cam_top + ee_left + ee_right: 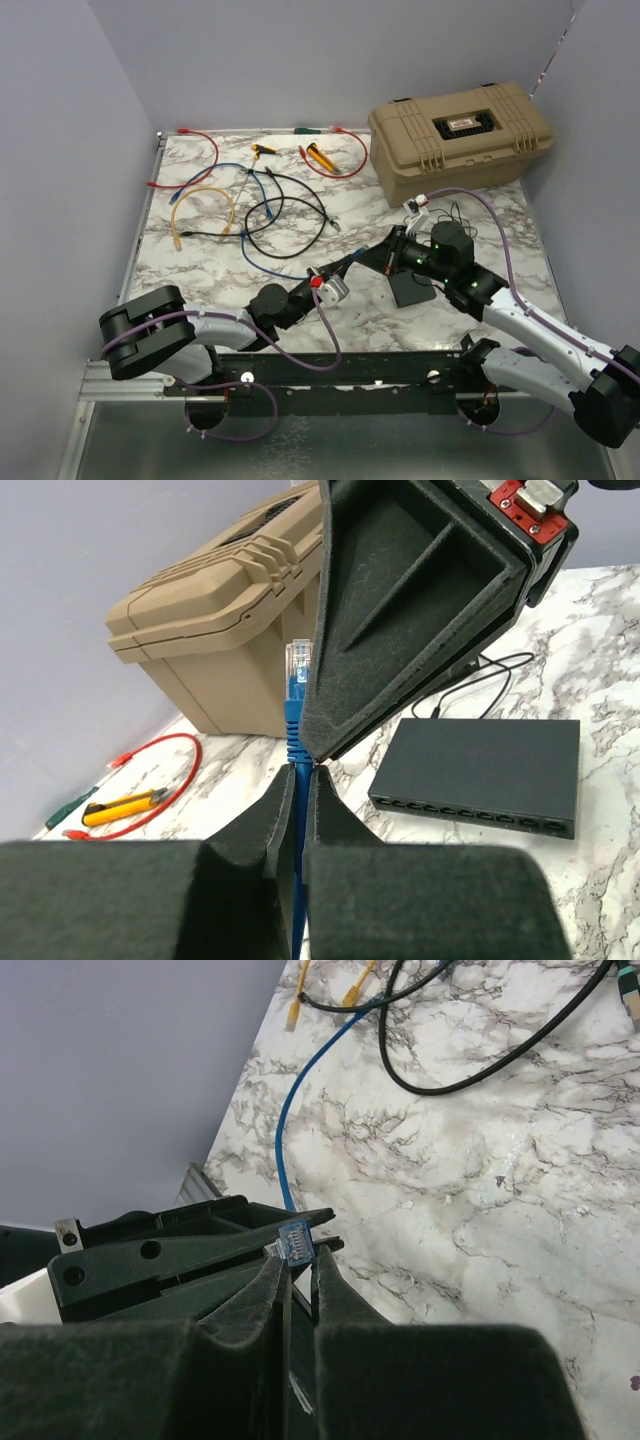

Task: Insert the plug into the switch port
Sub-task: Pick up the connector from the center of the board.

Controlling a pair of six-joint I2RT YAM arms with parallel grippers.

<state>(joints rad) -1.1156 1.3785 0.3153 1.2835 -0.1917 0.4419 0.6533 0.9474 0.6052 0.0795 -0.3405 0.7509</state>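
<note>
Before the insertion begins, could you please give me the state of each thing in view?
switch: lying flat, visible ports empty
plug: unplugged, held in the air
blue cable: pinched just below the plug
left gripper: shut on the blue cable
right gripper: shut beside the plug; grip unclear
case: lid closed

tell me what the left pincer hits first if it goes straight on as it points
The right pincer: its black fingertip meets the left pincer at the blue network cable with the clear plug. Beyond, seemingly farther off, stands the tan plastic case.
</note>
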